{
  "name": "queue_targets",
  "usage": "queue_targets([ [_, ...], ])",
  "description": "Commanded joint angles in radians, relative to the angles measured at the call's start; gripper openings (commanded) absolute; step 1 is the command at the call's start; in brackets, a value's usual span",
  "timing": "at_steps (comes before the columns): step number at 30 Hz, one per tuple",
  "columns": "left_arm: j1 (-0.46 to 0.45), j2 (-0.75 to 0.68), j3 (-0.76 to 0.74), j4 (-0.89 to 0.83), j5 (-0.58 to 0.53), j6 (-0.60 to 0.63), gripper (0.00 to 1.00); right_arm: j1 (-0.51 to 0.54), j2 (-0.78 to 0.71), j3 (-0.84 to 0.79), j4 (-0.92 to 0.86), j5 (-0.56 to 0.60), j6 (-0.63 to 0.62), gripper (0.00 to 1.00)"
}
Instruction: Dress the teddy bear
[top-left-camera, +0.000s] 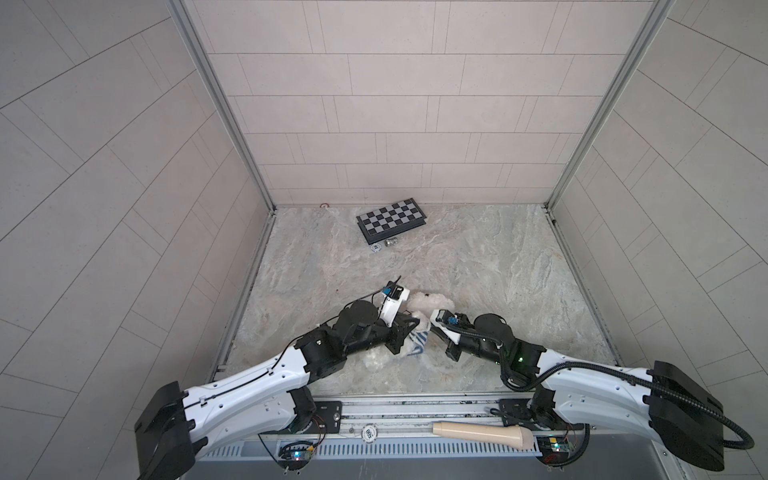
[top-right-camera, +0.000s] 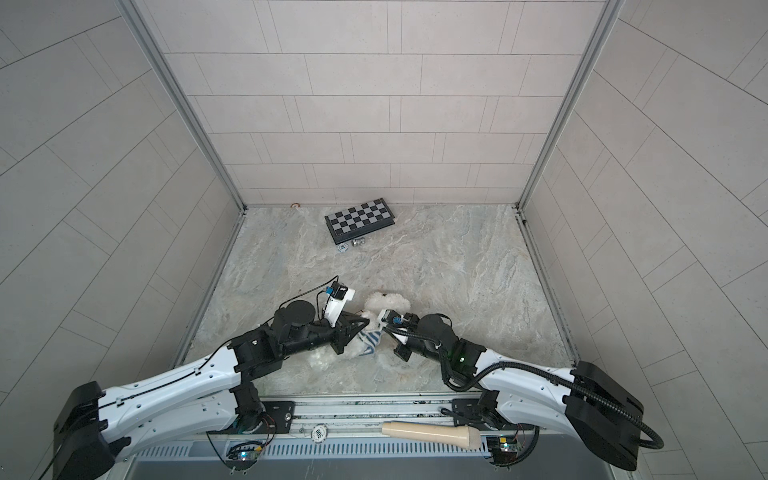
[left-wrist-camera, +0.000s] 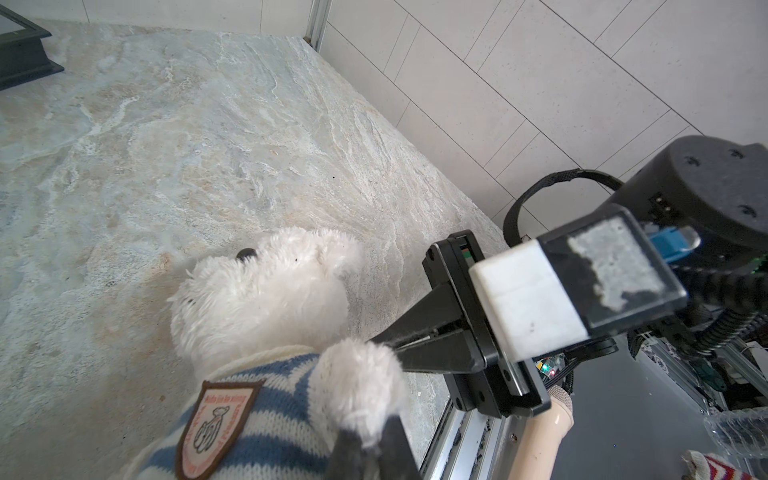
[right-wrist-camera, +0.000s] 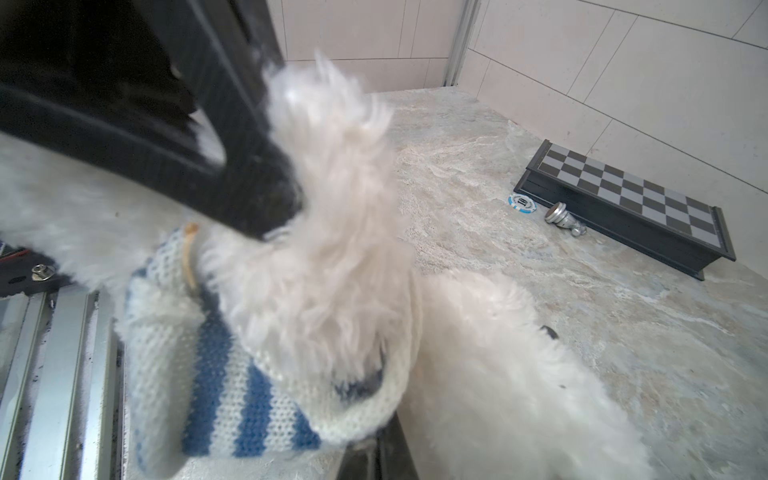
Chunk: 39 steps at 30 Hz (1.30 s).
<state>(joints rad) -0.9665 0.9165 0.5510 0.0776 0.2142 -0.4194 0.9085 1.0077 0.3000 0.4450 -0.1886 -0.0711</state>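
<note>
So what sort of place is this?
Probably a robot test cell, not a home: tile-look panel walls box in a marble-look tabletop, and the left arm and right arm sit on a metal rail along its front.

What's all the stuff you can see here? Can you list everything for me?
fluffy white plush teddy bear: one, white, near the table's front, between the arms
knitted striped shirt with a badge: one, blue and white, on the bear
folded chequered chess board box: one, black and grey, by the back wall
round poker chip: one, blue and white, in front of the board
metal chess piece: one, silver, on its side beside the chip
small ring: one, red and white, against the back wall
smooth cylinder-shaped handle: one, beige, on the front rail
marble-patterned table: one, grey-beige
left tool: one, black, shut on the bear's paw
right tool: one, black, shut, tip at that paw
</note>
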Motion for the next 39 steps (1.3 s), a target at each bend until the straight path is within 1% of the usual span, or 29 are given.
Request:
queue_targets([
  [1,0.002,-0.030,0.008,0.094,0.008,0.000,0.00,-0.005,-0.020,-0.009,-0.061,-0.004,-0.005,0.02],
  [5,0.002,-0.023,0.002,0.101,0.001,0.005,0.00,-0.032,-0.039,-0.042,-0.045,0.014,0.024,0.00],
  [9,0.001,-0.018,-0.013,0.128,0.013,-0.010,0.00,-0.059,-0.060,-0.068,-0.031,-0.010,0.059,0.00],
  [15,0.002,-0.008,-0.011,0.155,0.052,-0.017,0.00,-0.078,-0.071,-0.091,-0.017,-0.016,0.060,0.00],
  [20,0.002,-0.011,-0.002,0.138,0.051,-0.010,0.00,-0.086,-0.081,-0.109,0.001,-0.017,0.053,0.01],
  [22,0.002,-0.009,0.001,0.139,0.050,-0.010,0.00,-0.087,-0.086,-0.101,-0.023,-0.009,0.044,0.05],
  [23,0.001,-0.005,0.002,0.138,0.051,-0.011,0.00,-0.086,-0.089,-0.094,-0.033,-0.028,0.031,0.08],
  [26,0.001,0.002,-0.005,0.152,0.047,-0.022,0.00,-0.086,-0.112,-0.084,-0.030,-0.103,0.010,0.10],
  [28,0.002,0.002,-0.005,0.155,0.036,-0.029,0.00,-0.082,-0.135,-0.078,-0.028,-0.133,0.006,0.12],
  [35,0.019,0.020,0.047,0.084,-0.089,-0.083,0.00,-0.066,-0.276,-0.076,-0.076,-0.107,0.025,0.23],
  [37,0.030,0.030,0.058,0.101,-0.099,-0.113,0.00,-0.053,-0.317,-0.082,-0.082,-0.095,0.033,0.26],
  [39,0.036,0.040,0.056,0.152,-0.083,-0.136,0.00,-0.041,-0.342,-0.084,-0.084,-0.076,0.037,0.28],
])
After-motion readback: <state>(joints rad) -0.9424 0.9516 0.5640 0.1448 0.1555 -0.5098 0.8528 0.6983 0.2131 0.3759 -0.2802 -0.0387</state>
